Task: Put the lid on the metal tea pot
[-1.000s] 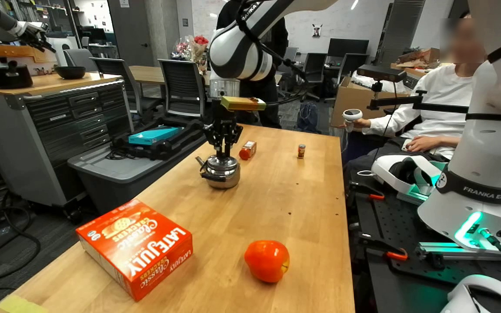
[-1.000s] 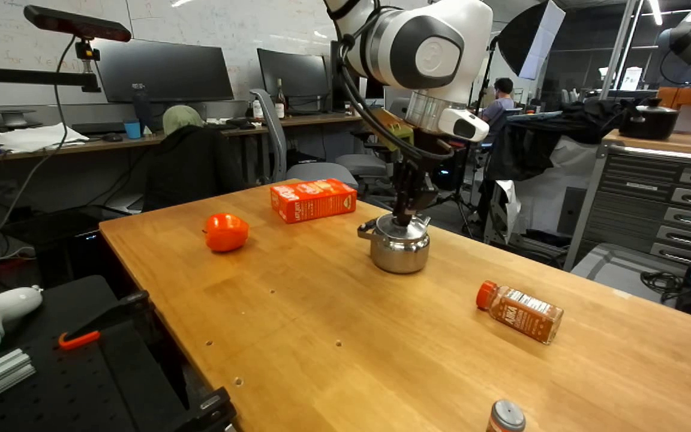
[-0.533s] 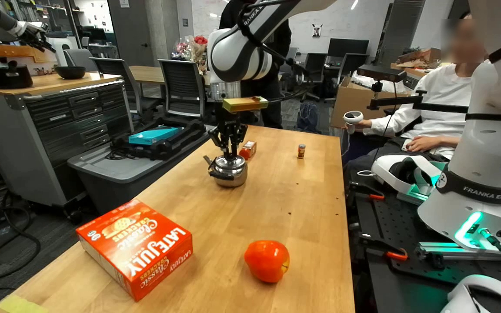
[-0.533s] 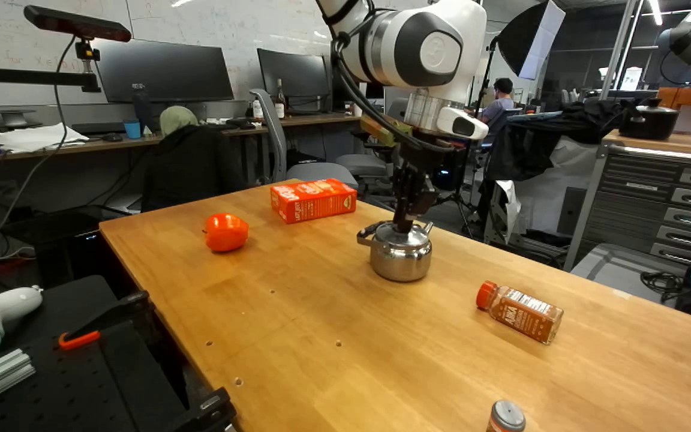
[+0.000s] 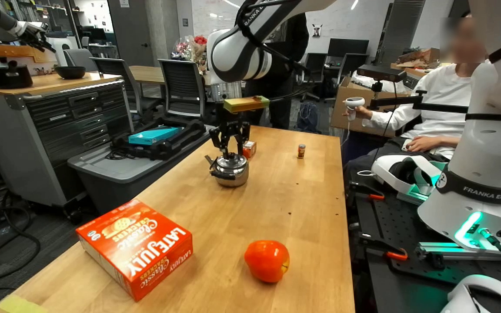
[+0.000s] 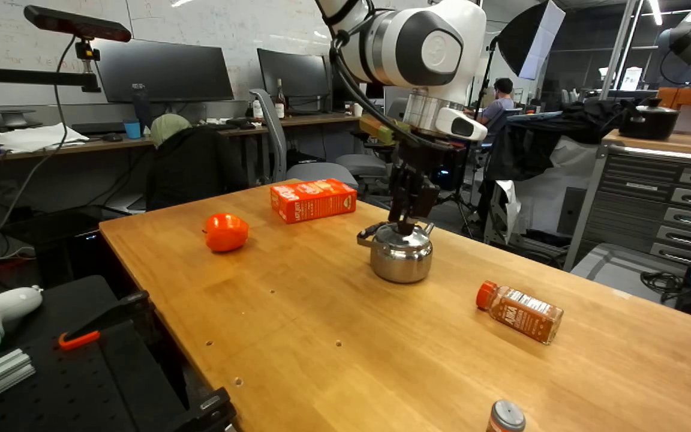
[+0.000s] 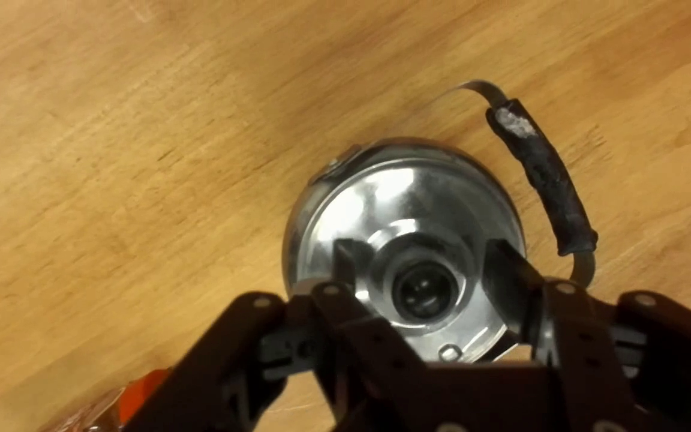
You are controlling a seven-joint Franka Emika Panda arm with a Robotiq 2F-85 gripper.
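Observation:
The metal tea pot [image 5: 231, 179] stands upright on the wooden table in both exterior views [image 6: 401, 264]. Its black handle [image 7: 542, 174] is folded down to one side in the wrist view. The lid [image 7: 399, 198], silvery with a black knob [image 7: 424, 291], sits on top of the pot; it also shows in both exterior views [image 5: 232, 161] [image 6: 404, 237]. My gripper [image 7: 419, 255] is open above the lid, with one finger on each side of the knob and a gap to both. In the exterior views the gripper [image 5: 232, 154] [image 6: 404, 227] is low over the lid.
A red cracker box [image 5: 135, 248] and an orange-red pepper [image 5: 268, 261] lie on the table. A spice jar [image 6: 522, 312] lies on its side near the pot; its red cap [image 7: 141, 393] shows in the wrist view. A small shaker [image 5: 301, 151] stands near the table edge.
The pot, with the gripper at its lid, has slid a short way along the table toward the spice jar. The fingers were close together at the knob and are now spread apart.

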